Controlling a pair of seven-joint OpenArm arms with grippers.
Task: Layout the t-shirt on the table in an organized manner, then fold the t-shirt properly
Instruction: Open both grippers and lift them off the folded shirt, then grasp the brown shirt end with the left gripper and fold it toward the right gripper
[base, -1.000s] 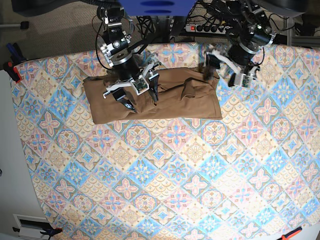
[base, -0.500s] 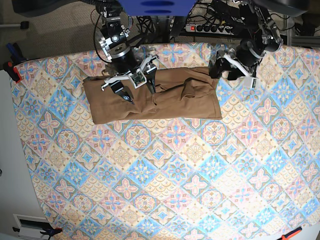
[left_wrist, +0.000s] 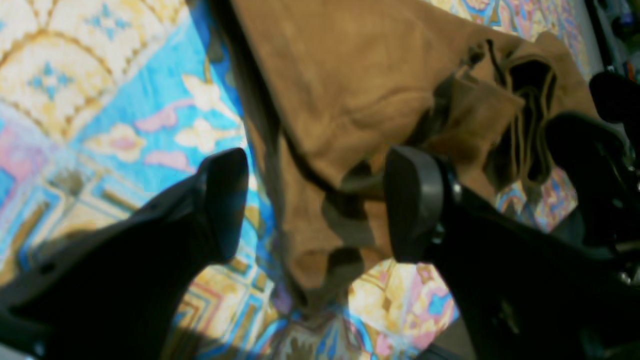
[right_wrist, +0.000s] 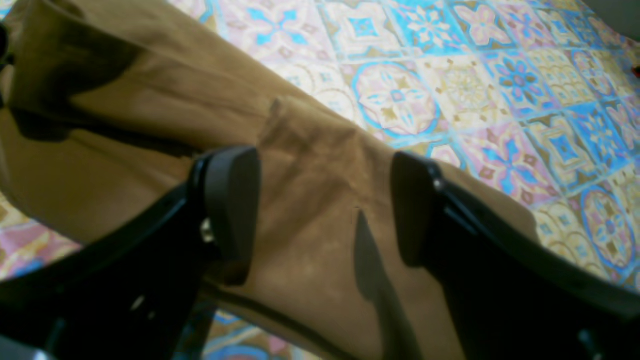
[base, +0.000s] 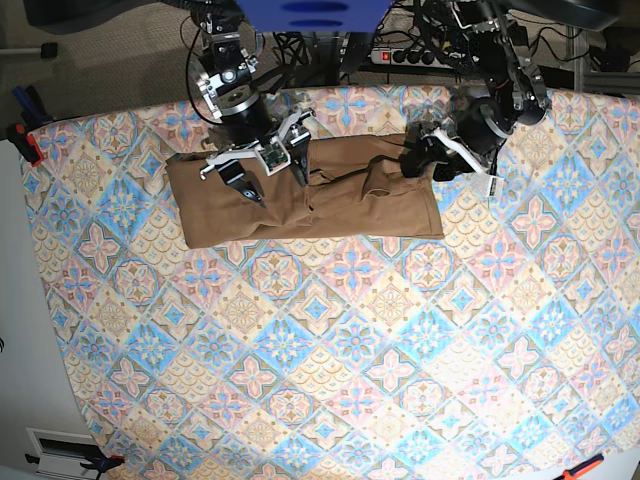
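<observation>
Both grippers, left gripper (left_wrist: 315, 200) and right gripper (right_wrist: 325, 205), straddle the t-shirt (base: 310, 195), jaws apart.

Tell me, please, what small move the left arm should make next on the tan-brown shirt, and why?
Probably close the left gripper on the plain tan-brown fabric t-shirt. Its jaws stand open astride the shirt's edge at the corner, over the pastel tile-pattern table, so a pinch seems the likely step.

In the left wrist view the t-shirt (left_wrist: 360, 95) is blurred and runs off the 12 o'clock edge, the right hand (base: 272, 172) hides the fabric beneath it from the base camera, and the table (base: 330, 340) is cropped at 6 o'clock.
</observation>
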